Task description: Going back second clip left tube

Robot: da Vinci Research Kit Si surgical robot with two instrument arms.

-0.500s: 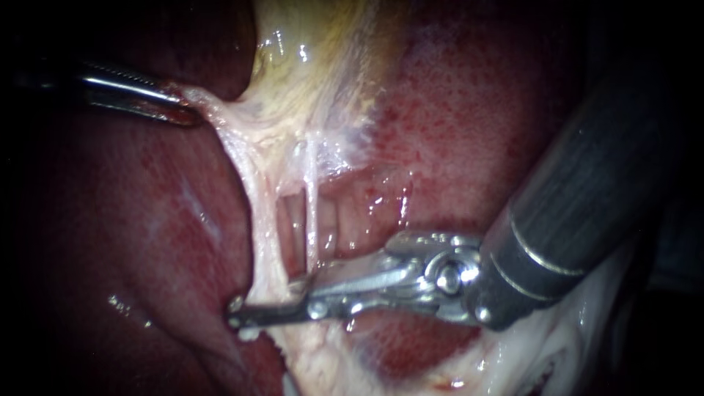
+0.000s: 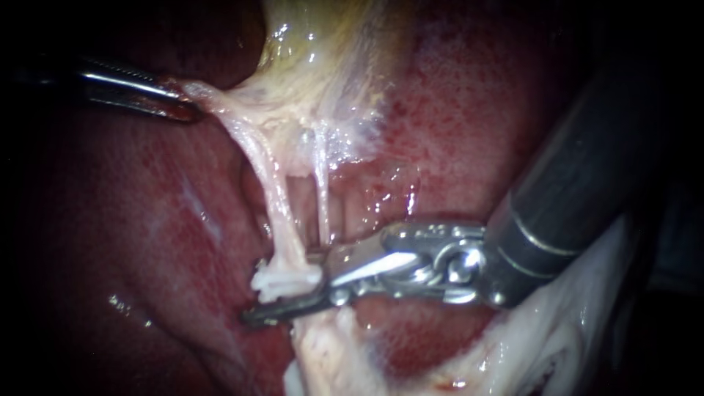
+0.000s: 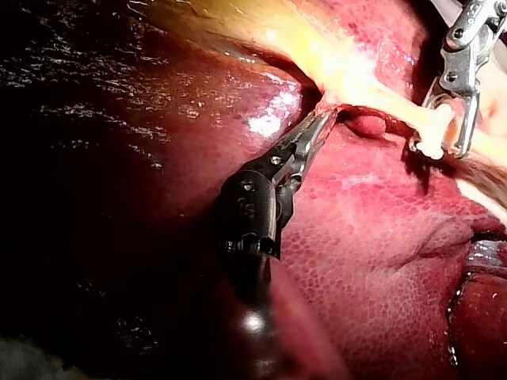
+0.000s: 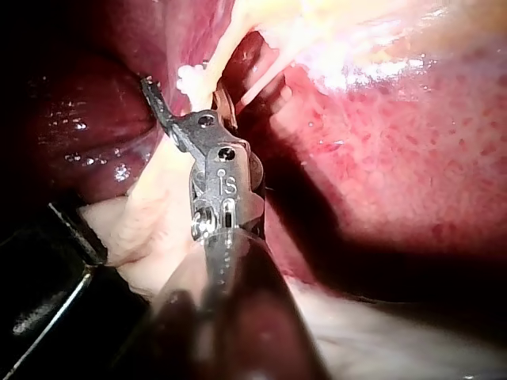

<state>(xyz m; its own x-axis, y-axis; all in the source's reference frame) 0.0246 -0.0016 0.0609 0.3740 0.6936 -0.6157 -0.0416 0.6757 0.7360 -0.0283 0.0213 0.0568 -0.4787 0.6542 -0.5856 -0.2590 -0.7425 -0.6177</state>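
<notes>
My left instrument [image 2: 183, 107] comes in from the upper left, its jaws shut on a pale fold of gallbladder [image 2: 308, 88] and holding it stretched; it shows again in the left wrist view [image 3: 323, 120]. Two thin tubes run down from the fold: the left tube [image 2: 275, 198] and the right tube [image 2: 321, 192]. A white clip [image 2: 284, 280] sits across the left tube's lower end. My right instrument [image 2: 275, 302] stands open around that clip, lower jaw beneath it. The clip [image 3: 432, 134] [image 4: 190, 79] lies between those jaws [image 3: 444, 146] [image 4: 184, 92] in both wrist views.
Dark red liver [image 2: 147, 220] surrounds the site. Pale fatty tissue [image 2: 323, 352] lies under my right instrument's jaws and spreads along its dark shaft [image 2: 579, 191]. A red mottled bed [image 2: 455, 125] lies behind the tubes.
A white clip now shows on the left tube, where the right instrument's jaws enclosed it. Those jaws have drawn back slightly to the right, and the left tube leans more, its lower end shifted right.
</notes>
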